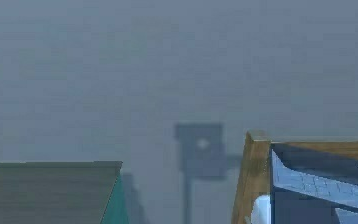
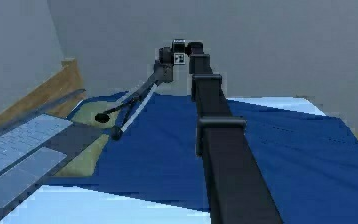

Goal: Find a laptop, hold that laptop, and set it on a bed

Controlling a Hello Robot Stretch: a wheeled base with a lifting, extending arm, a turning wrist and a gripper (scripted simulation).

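A bed with a deep blue cover [image 2: 287, 150] spreads across the arm side view, and its wooden headboard [image 2: 49, 95] runs up the left. My arm reaches out over it, and the gripper [image 2: 109, 125] points down-left over a flat tan thing [image 2: 87, 145] lying on the cover. I cannot tell whether the gripper holds anything. Left of the tan thing lie grey-blue gridded panels [image 2: 27, 150]; I cannot tell whether they are a laptop or pillows. The forward view's bottom right corner has the same headboard [image 1: 253, 180] and gridded grey-blue surface [image 1: 317, 190].
A low piece of furniture with a dark grey top and teal side [image 1: 52, 190] stands at the forward view's bottom left, against a plain grey wall [image 1: 177, 60]. The bed's pale near edge [image 2: 117, 205] runs along the arm side view's bottom.
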